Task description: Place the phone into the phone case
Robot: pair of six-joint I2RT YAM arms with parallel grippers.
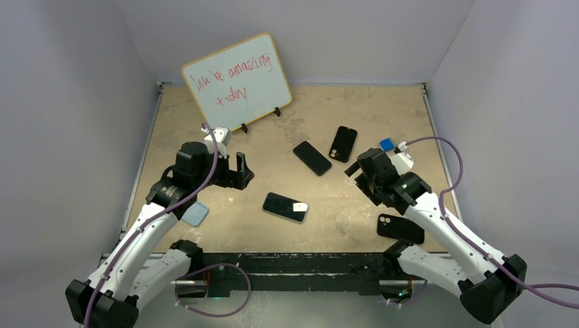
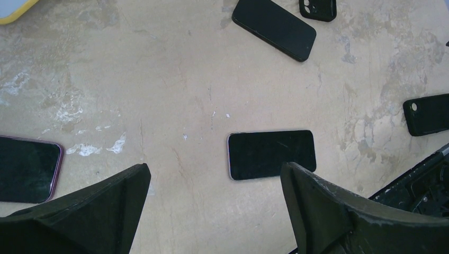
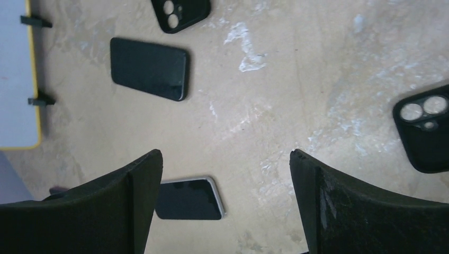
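Observation:
A silver-edged phone [image 1: 285,207] lies screen up at the middle front of the table; it also shows in the left wrist view [image 2: 271,154] and the right wrist view [image 3: 190,199]. A black phone [image 1: 312,158] lies behind it, next to a black case [image 1: 343,143]. A second black case [image 1: 400,228] lies camera holes up by the right arm, and shows in the right wrist view [image 3: 423,129]. My left gripper [image 1: 244,171] is open and empty, above the table left of the silver-edged phone. My right gripper [image 1: 353,171] is open and empty, right of the black phone.
A yellow-framed whiteboard [image 1: 237,80] stands at the back left. A third phone with a purple rim [image 2: 26,169] lies under the left arm and looks pale blue from above [image 1: 195,213]. Grey walls enclose the table on three sides.

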